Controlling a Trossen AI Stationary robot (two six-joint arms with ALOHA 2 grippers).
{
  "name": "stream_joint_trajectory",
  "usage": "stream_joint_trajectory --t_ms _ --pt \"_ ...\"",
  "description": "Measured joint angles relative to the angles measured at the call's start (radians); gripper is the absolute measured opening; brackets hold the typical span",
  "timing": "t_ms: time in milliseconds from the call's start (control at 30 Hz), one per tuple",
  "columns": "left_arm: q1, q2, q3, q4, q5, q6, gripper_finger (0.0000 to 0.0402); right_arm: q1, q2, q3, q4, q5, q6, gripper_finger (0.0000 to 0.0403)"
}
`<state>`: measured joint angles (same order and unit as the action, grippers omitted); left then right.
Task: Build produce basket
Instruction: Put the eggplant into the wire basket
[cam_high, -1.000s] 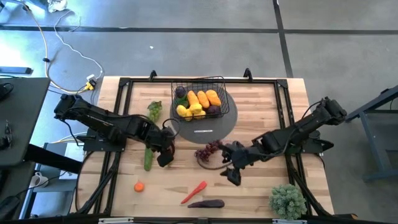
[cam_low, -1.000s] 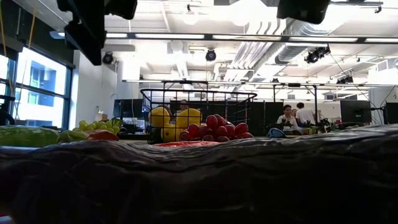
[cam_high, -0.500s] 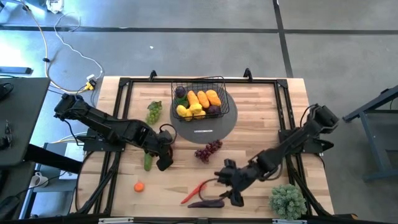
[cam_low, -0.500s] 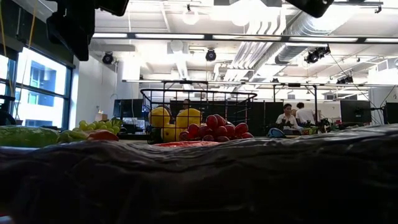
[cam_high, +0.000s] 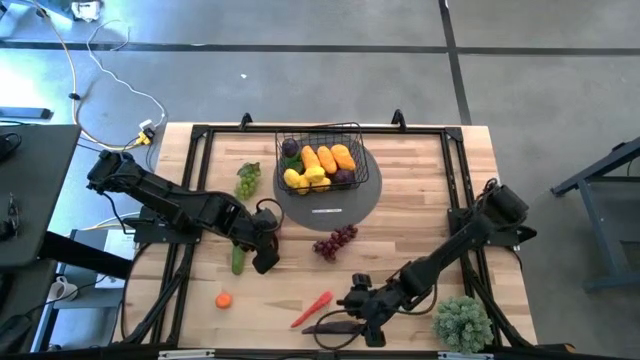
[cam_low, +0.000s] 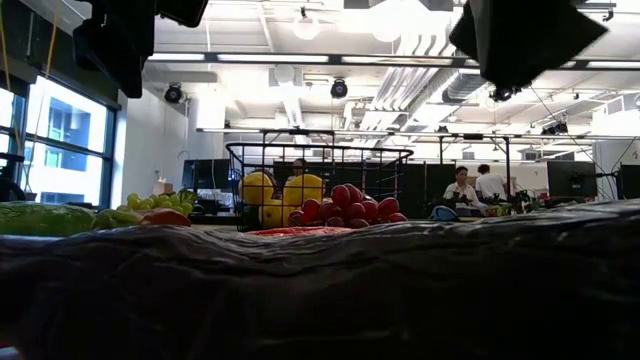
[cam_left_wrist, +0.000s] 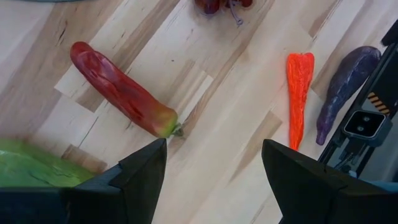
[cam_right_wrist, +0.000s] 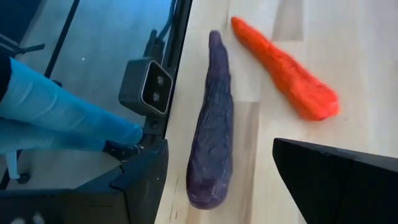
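The black wire basket (cam_high: 320, 155) stands on the grey round mat (cam_high: 350, 200) and holds lemons, carrots and an eggplant. On the table lie green grapes (cam_high: 247, 178), purple grapes (cam_high: 335, 241), a cucumber (cam_high: 238, 258), an orange carrot (cam_high: 312, 309) and a purple eggplant (cam_high: 335, 327). My right gripper (cam_right_wrist: 239, 180) is open just over the eggplant (cam_right_wrist: 211, 134) near the table's near edge, one finger on either side of its end. My left gripper (cam_left_wrist: 214, 168) is open beside the cucumber (cam_left_wrist: 31, 171), near a red chilli (cam_left_wrist: 121, 90).
A small orange fruit (cam_high: 223, 299) lies near the front left. A bushy green plant (cam_high: 462, 322) stands at the front right corner. A small camera (cam_right_wrist: 146, 87) sits at the near table edge beside the eggplant. A dark mass (cam_low: 320, 290) fills the low view's lower half.
My right gripper has gone from beside the purple grapes toward the table's near edge and now stands over the eggplant, still open. The grapes have stayed where they were. My left gripper has barely moved.
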<state>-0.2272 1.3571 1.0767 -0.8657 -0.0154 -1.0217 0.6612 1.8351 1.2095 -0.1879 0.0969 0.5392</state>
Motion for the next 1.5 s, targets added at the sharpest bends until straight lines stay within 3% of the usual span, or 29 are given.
stream_joint_trajectory --t_ms 300,900,1000,1300,1500 --pt "0.000 0.000 0.000 -0.001 0.000 -0.022 0.0255 0.010 0.086 0.000 0.118 -0.031 0.019 0.0270" --pt "0.000 0.000 0.000 -0.005 -0.022 0.004 0.0255 0.014 0.195 0.000 0.114 -0.080 0.061 0.0266" --pt "0.000 0.000 0.000 -0.005 -0.022 0.004 0.0255 0.011 0.195 0.000 0.111 -0.075 0.089 0.0243" --pt "0.000 0.000 0.000 -0.005 -0.022 0.029 0.0255 0.011 0.194 0.000 0.100 -0.082 0.090 0.0119" --pt "0.000 0.000 0.000 -0.005 -0.022 0.030 0.0255 0.012 0.185 0.000 0.084 -0.099 0.116 0.0116"
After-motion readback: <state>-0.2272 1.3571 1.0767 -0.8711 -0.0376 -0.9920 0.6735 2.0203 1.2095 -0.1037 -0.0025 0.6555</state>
